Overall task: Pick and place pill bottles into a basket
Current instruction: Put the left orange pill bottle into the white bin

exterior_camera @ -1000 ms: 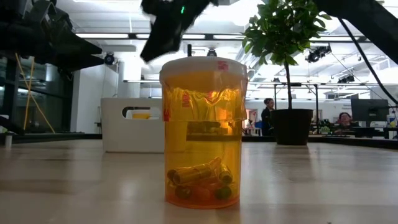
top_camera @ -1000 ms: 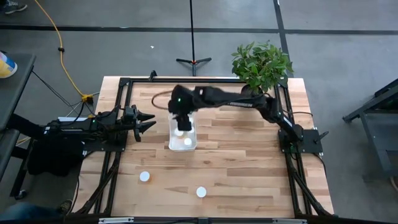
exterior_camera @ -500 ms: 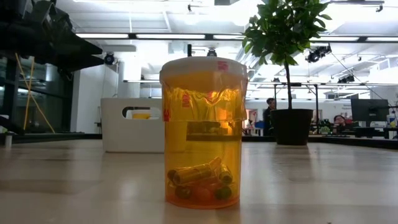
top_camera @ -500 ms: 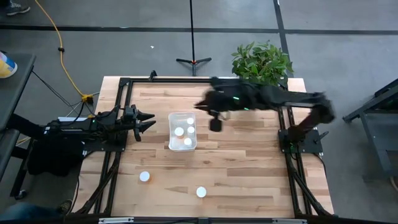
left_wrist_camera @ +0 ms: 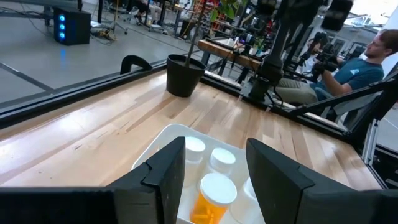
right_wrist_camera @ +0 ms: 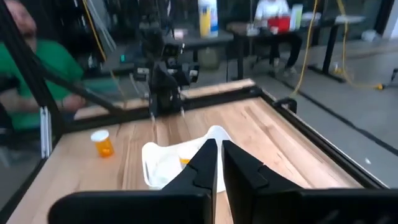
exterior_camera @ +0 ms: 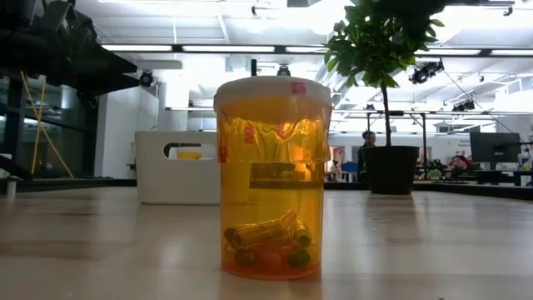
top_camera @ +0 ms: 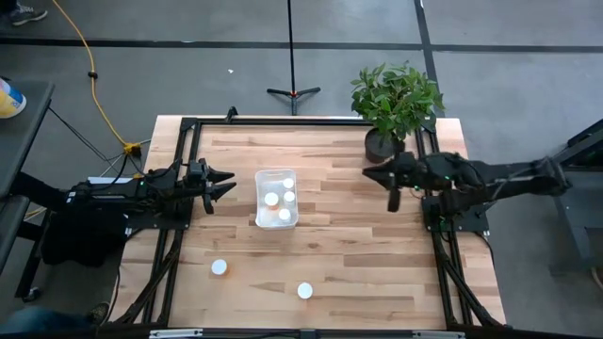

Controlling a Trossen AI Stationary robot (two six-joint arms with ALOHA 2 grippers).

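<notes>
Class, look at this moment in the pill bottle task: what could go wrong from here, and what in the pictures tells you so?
1. Two pill bottles stand far from the basket, near the table's front edge; a clumsy grasp might roll one off.
2. The basket already holds bottles, so another could land on a cap and tip.
3. The right gripper sits near the plant and may brush it.

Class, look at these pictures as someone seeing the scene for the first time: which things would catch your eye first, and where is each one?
In the low view, an orange pill bottle with a white cap fills the middle, standing upright on the table. From above, the white basket sits near the table's centre with bottles inside, and two more bottles stand loose toward the near edge. A green plant marks the far right corner, with the right pincer just in front of it.
</notes>
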